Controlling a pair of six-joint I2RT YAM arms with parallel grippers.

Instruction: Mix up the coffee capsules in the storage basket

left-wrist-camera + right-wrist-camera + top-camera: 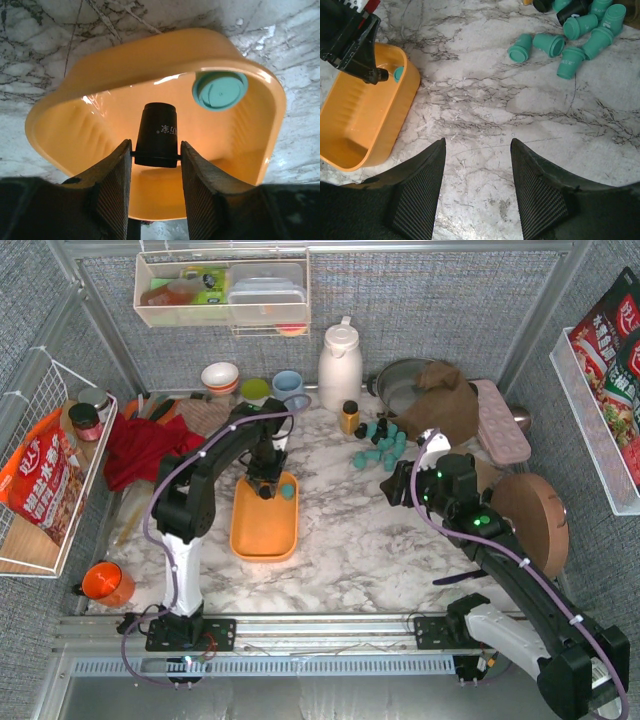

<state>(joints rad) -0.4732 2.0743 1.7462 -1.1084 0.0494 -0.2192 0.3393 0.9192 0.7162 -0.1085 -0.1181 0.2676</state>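
Left claw (pixel 156 151) is pinching a small black cone-shaped coffee capsule (pixel 157 131) above the shallow orange-yellow plastic storage basket (pixel 125 60) — one teal capsule (pixel 220 90) is lying inside. Right claw (pixel 477 145) is hovering spread, empty, over the white marble table (pixel 485 100); a teal capsule cluster (pixel 570 50) is lying there.

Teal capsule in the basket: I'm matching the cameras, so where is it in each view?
Top external: teal capsule near centre, in the basket's far right corner.
Left wrist: upper right, against the far wall.
Right wrist: upper left, inside the basket.
Shared landmark: the orange basket.
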